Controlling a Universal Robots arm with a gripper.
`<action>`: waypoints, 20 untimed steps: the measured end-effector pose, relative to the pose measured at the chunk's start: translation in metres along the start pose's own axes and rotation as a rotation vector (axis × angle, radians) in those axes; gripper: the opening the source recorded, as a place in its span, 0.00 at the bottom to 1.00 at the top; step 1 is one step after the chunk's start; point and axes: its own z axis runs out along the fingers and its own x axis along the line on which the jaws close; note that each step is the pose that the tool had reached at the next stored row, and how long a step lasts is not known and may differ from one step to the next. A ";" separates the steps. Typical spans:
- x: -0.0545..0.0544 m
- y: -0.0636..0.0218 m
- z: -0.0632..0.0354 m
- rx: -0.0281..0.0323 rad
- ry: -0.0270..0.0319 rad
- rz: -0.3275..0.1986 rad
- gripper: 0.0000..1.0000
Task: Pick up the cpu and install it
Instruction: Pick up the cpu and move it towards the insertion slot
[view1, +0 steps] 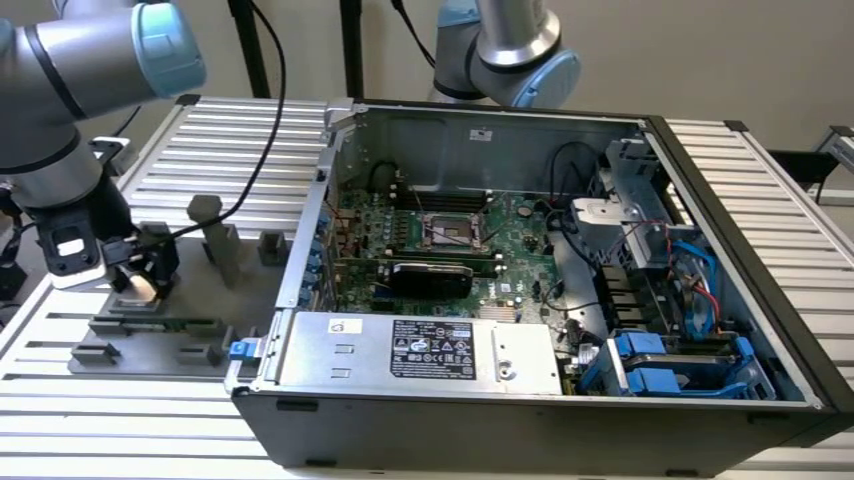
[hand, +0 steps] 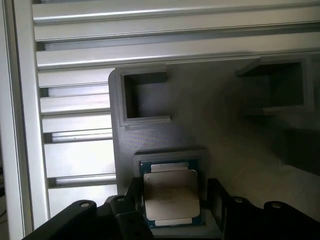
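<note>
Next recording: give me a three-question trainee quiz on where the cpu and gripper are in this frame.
1. True or false: the cpu already sits inside the computer case.
2. The gripper has its fingers: A) either side of the cpu, B) both on one side of it, C) inside the computer case.
3. Fill in: the cpu lies in a pocket of the grey ____ beside the case.
Key: 1 false; 2 A; 3 fixture.

My fingers (hand: 216, 195) are matt black; the small square cpu (hand: 170, 197) has a satin silvery metal lid; the grey holder (hand: 225, 130) is matt plastic, the ribbed table (hand: 150, 30) smooth metal.
</note>
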 end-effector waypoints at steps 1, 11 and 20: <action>0.000 0.0000 0.0001 0.0000 0.0000 0.000 0.63; 0.000 0.0007 -0.0005 -0.0003 0.0014 -0.003 0.55; -0.001 0.0021 -0.0387 0.0003 0.0059 -0.004 0.55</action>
